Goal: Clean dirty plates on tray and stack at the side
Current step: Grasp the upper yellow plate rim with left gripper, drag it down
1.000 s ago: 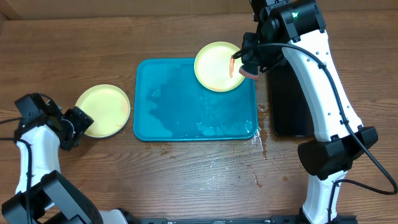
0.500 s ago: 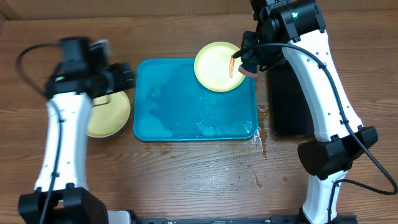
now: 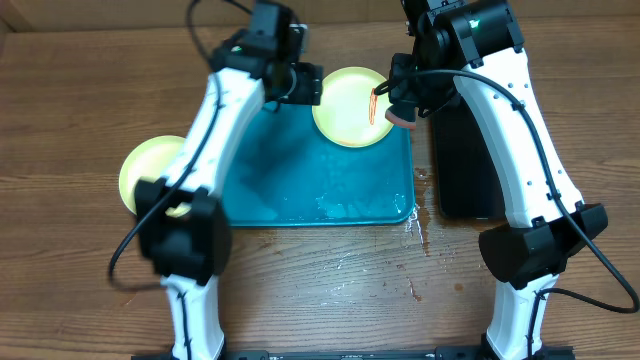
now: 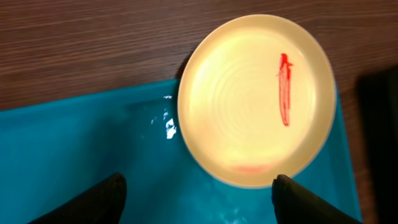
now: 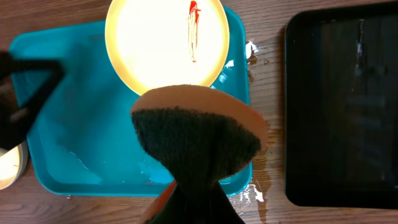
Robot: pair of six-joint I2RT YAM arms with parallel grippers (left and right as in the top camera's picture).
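The dirty plate (image 3: 345, 110) sits on the far right corner of the blue tray (image 3: 300, 190). Part of it sticks out over the tray's raised edge, above the brown wood table (image 3: 300, 280). It is round, smooth and yellow-green, with faint rings in the middle and one thin red smear (image 4: 285, 90) near its right side.

The left gripper (image 4: 199, 180) hangs over the tray just beside the plate's left edge. Its two black fingers (image 4: 106, 199) are spread wide apart with nothing between them. The near half of the tray is open room, shiny with water (image 3: 345, 205).

The right gripper (image 3: 395, 100) is just beside the plate's right edge, squeezed tight on a sponge (image 5: 199, 134). The right wrist camera shows the sponge has a dark, rough face and a soft tan rim. From above it is only a small pinkish lump.

A flat black tray (image 3: 465, 160) lies on the table just right of the blue tray. Another yellow-green plate (image 3: 145, 165) rests on the table just left of the blue tray, partly hidden by the left arm.
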